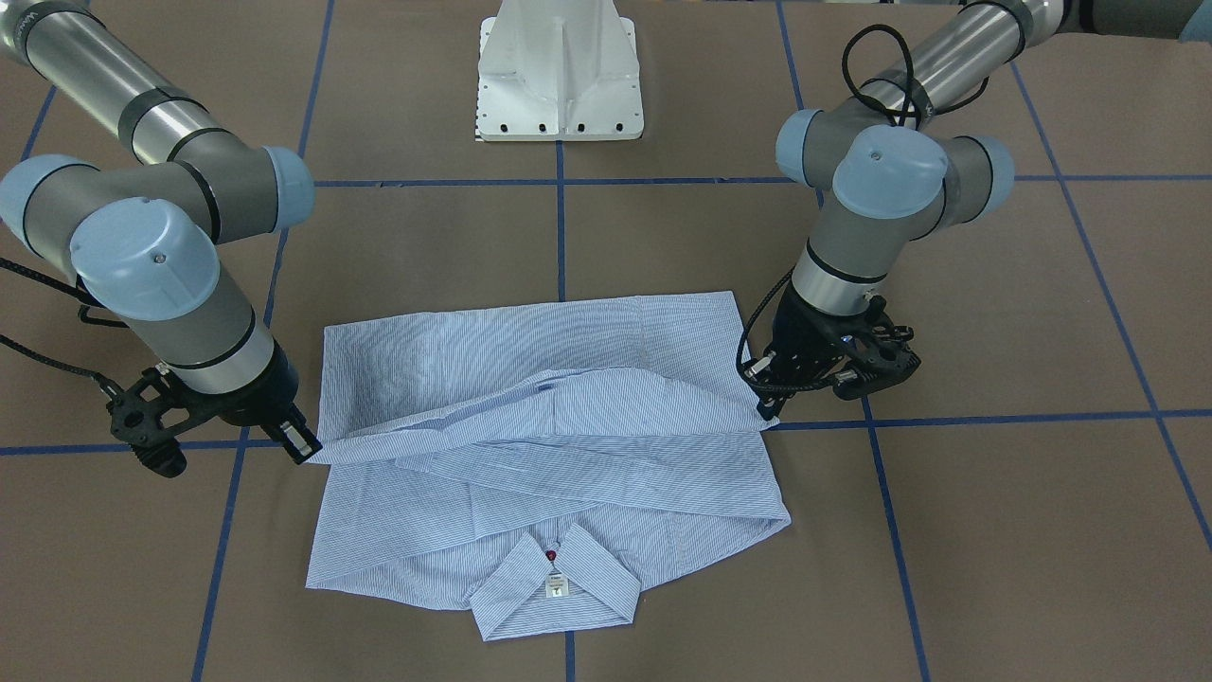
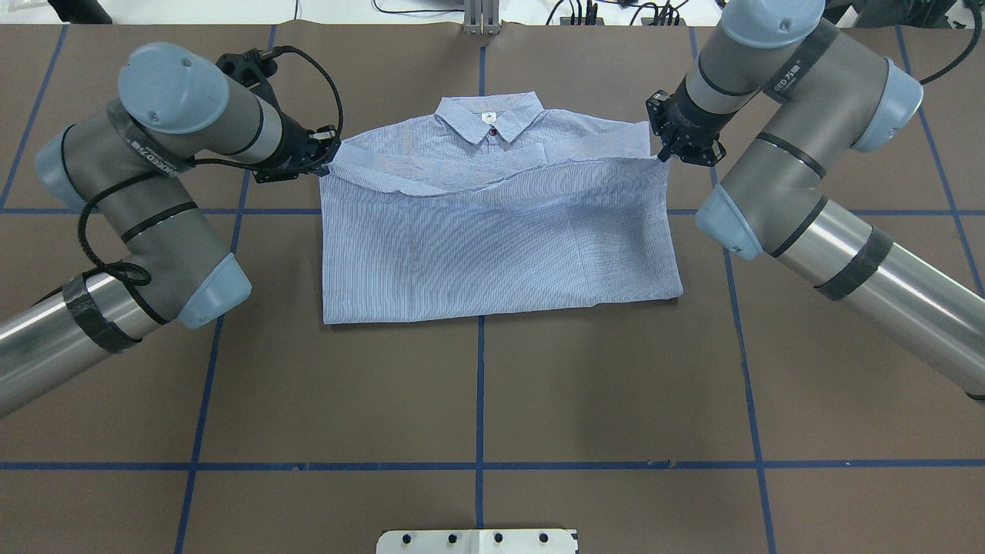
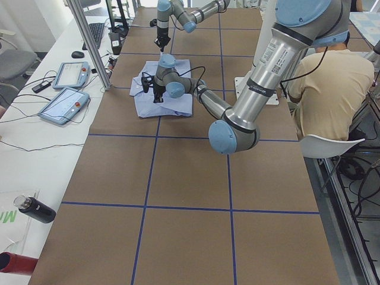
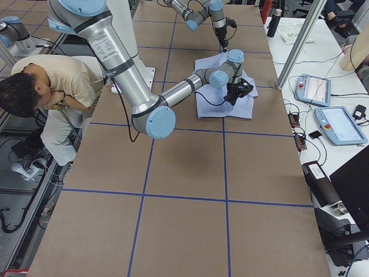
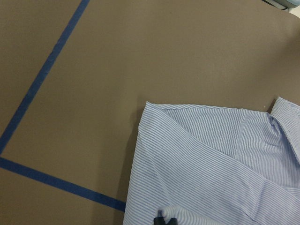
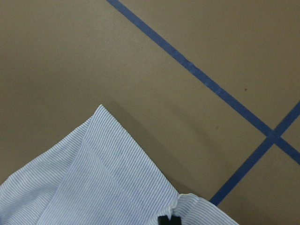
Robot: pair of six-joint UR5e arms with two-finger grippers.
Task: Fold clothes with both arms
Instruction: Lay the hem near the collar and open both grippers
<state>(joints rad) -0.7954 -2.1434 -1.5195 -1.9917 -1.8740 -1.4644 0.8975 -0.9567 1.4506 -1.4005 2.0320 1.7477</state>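
Note:
The light blue-and-white striped shirt (image 2: pixel 500 238) lies flat on the brown table, its collar (image 2: pixel 489 119) with a white tag and a dark red button at the far side. Its lower half is folded up over the body, and the folded edge hangs a little above the cloth between the two grippers. My left gripper (image 2: pixel 327 156) is shut on the left corner of that edge, seen pinched in the left wrist view (image 5: pixel 164 220). My right gripper (image 2: pixel 663 154) is shut on the right corner (image 6: pixel 168 219). Facing the robot, the shirt (image 1: pixel 549 455) spans between the left gripper (image 1: pixel 767 405) and the right gripper (image 1: pixel 305 443).
Blue tape lines (image 2: pixel 481 385) grid the table. The white pedestal base (image 1: pixel 559 76) stands at the robot's side. A seated person (image 3: pixel 332 89) is beside the table, and teach pendants (image 3: pixel 65 101) and a dark bottle (image 3: pixel 35 209) lie on the side bench.

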